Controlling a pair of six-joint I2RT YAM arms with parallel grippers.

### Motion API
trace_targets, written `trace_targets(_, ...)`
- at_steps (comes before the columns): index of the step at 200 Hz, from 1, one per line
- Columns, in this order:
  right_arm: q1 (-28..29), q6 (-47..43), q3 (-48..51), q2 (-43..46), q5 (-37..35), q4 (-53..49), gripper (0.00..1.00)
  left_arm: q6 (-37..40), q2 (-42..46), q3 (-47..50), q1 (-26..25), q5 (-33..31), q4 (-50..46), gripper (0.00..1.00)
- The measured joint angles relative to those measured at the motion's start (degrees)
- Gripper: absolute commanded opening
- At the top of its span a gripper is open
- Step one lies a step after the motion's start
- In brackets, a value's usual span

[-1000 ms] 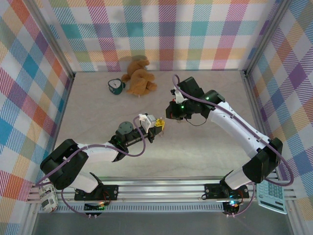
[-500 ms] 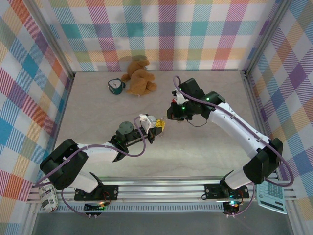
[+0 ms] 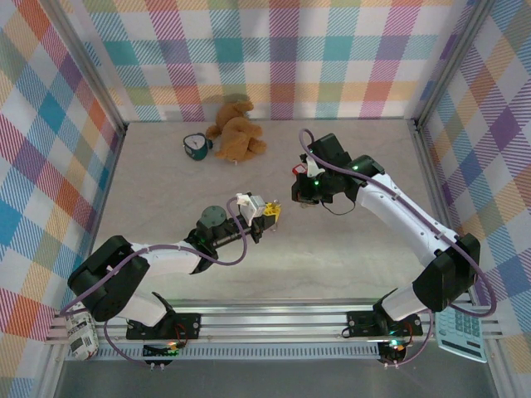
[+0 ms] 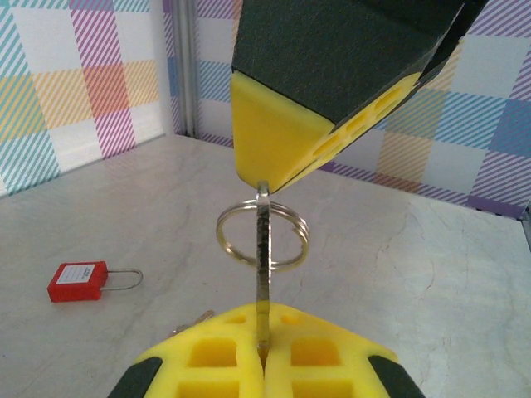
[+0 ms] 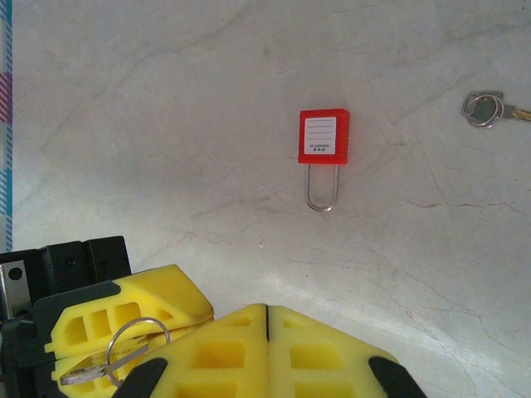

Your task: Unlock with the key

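- The key (image 4: 263, 282): thin, dull pale metal, edge-on and upright, with a split ring (image 4: 292, 225) through its head.
- Pinched in the left claw (image 4: 264, 358), left of the red padlock (image 4: 78, 281).

Top camera looks down; close wrist cameras share the key (image 4: 263, 282).

right tool (image 3: 299, 196) | shifted toward 3 o'clock across the counter (image 3: 357, 249) in the top view | gap to left tool (image 3: 272, 212) wider than a second ago
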State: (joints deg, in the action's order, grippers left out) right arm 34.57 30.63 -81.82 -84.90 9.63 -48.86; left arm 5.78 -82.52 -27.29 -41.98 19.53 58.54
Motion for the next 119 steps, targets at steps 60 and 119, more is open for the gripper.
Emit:
trace_targets(60, -1.55, -4.96, 5.81, 4.90, 1.53, 7.89, 0.57, 0.00, 0.07, -0.83, 0.59, 2.95, -2.27, 0.00)
trace_targets(119, -5.86, -14.34, 16.94, 11.28, 7.45, 24.52, 0.58, -7.63, 0.09, -5.05, 8.02, 15.21, -9.29, 0.00)
